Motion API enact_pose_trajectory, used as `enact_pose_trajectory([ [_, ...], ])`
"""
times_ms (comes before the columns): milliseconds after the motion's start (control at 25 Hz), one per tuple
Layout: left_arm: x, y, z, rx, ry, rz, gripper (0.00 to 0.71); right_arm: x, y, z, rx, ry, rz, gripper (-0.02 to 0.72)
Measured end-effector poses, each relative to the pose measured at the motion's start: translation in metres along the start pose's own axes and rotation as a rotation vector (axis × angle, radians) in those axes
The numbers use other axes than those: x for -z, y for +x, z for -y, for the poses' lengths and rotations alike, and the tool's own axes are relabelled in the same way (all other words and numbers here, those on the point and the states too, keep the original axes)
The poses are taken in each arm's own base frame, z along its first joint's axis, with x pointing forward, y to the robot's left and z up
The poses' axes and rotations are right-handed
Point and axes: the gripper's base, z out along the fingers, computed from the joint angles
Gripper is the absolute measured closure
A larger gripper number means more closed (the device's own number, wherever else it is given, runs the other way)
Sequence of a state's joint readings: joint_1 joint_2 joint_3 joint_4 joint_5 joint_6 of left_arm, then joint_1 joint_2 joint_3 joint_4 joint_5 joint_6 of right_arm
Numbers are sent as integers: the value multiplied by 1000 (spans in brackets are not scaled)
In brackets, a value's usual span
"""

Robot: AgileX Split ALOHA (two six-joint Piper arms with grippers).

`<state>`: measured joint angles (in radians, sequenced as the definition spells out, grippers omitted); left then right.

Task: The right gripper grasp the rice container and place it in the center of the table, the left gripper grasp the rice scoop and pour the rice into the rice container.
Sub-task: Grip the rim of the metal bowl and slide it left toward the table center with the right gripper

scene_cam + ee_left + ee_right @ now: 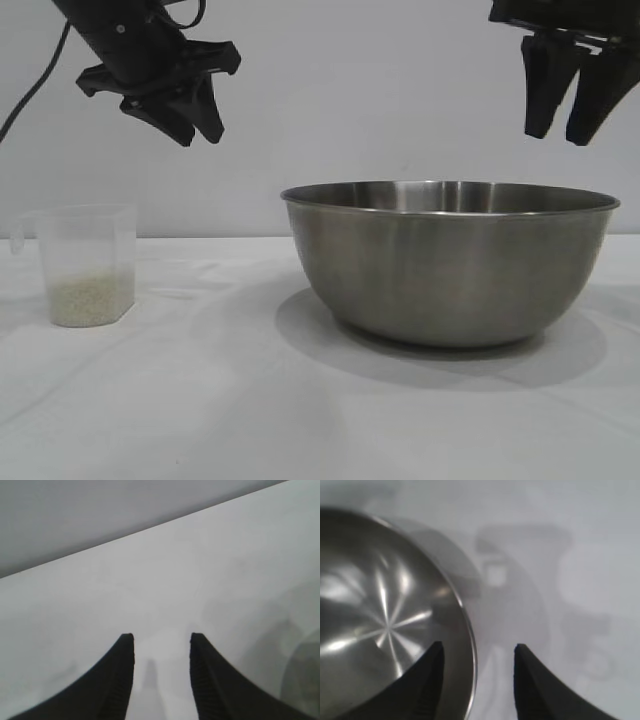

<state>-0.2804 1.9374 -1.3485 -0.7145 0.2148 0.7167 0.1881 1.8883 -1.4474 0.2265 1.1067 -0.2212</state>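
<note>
Brushed steel rice container (450,265) on the white table (200,400), below the right gripper (570,132)

Wide, round, thin rolled rim, empty inside. Right gripper parted, holding nothing, straddling the rim from above, partly cut off at the frame edge. Left gripper (198,128) parted, empty, above the clear rice scoop (85,265) with shallow rice (88,298); scoop handle barely visible. No readable writing
</note>
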Motion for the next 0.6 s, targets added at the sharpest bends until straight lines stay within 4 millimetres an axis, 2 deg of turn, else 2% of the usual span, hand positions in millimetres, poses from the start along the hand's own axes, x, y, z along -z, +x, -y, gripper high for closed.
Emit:
enact_pose_trajectory([
  [240,0,0,0,0,0,0,485,-14,10,2,-13,-6,-47,444],
  [560,0,0,0,0,0,0,485,-42,8,5,-38,-31,-105,444],
  [600,0,0,0,0,0,0,485,-46,8,5,-38,-33,-116,486],
])
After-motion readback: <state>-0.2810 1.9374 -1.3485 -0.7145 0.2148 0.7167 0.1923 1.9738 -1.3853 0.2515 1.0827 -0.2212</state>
